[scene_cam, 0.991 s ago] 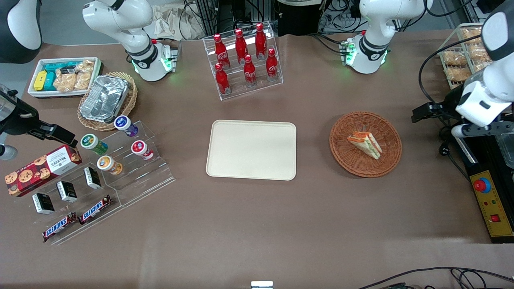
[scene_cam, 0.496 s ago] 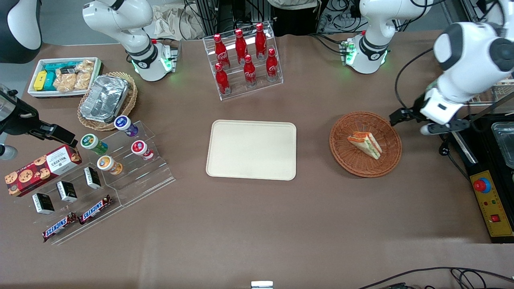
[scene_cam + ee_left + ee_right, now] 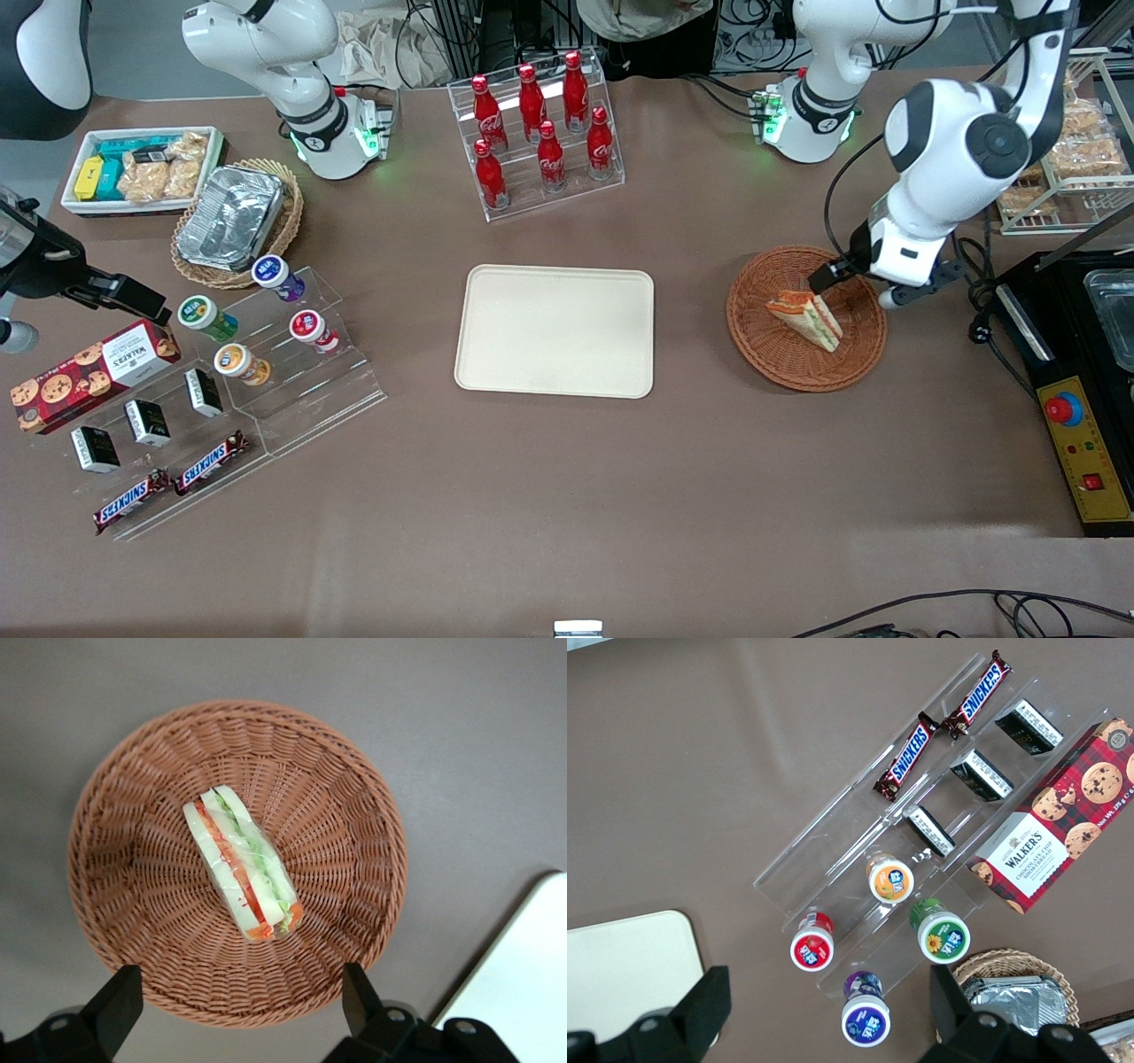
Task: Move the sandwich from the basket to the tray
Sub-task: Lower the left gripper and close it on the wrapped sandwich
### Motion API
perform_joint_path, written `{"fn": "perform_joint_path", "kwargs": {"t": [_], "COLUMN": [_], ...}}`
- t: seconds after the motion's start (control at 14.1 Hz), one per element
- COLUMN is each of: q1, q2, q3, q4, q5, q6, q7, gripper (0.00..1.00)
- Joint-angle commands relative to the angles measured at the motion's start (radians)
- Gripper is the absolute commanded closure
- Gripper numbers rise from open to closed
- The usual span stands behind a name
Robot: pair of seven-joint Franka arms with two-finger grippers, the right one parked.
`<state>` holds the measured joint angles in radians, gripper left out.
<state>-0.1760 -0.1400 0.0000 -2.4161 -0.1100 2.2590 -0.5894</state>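
Swinging in from the working arm's end of the bench over the last second, the hand (image 3: 842, 282) now hangs above the basket (image 3: 780, 359), over the rim farther from the front camera, where a second ago it was clear of the wicker. Its fingers (image 3: 115, 1005) are spread wide and grasp nothing; in the left wrist view they straddle the basket rim with the sandwich (image 3: 243, 863) between and past them.

Nearest the front camera, toward the parked arm's end, two bars marked SNICKERS (image 3: 173, 485) lie on a clear stepped stand (image 3: 292, 403), with three small dark boxes (image 3: 146, 422) a step up; their lettering is too small to read. Just beside those lies a red tartan box reading WALKERS (image 3: 93, 372), with chocolate chip cookies pictured on it. Four lidded cups (image 3: 239, 319) in green, orange, red and purple sit on the higher steps.

Mid-bench, the tray (image 3: 555, 330) lies flat and bare. The sandwich (image 3: 804, 318) rests in the middle of the basket, untouched, its orange-red and green layers showing at the edge.

Farther from the camera, a foil pan (image 3: 230, 217) sits in a tan basket (image 3: 288, 221) and a white box (image 3: 80, 208) holds snacks. Six red Coca-Cola bottles (image 3: 540, 128) stand in a clear rack (image 3: 611, 182).
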Motion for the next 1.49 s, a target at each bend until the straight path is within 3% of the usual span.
{"fn": "perform_joint_path", "kwargs": {"t": [0.0,0.35,0.71,0.85,1.06,1.2,1.35,1.42], "q1": [-0.020,-0.020,-0.022,-0.022,-0.022,-0.019,-0.019,-0.019], "q2": [0.088,0.146,0.180,0.184,0.180,0.174,0.174,0.175], "q3": [0.006,0.006,0.006,0.006,0.006,0.006,0.008,0.008], "q4": [-0.009,-0.035,-0.144,-0.143,-0.138,-0.109,-0.029,0.009], "q5": [-0.008,-0.008,-0.007,-0.007,-0.007,-0.007,-0.007,-0.007], "q6": [0.091,0.169,0.383,0.383,0.376,0.320,0.159,0.090], "q7": [-0.105,-0.145,-0.175,-0.173,-0.164,-0.159,-0.159,-0.158], "gripper": [0.00,0.00,0.01,0.06,0.63,0.75,0.98,1.00]}}
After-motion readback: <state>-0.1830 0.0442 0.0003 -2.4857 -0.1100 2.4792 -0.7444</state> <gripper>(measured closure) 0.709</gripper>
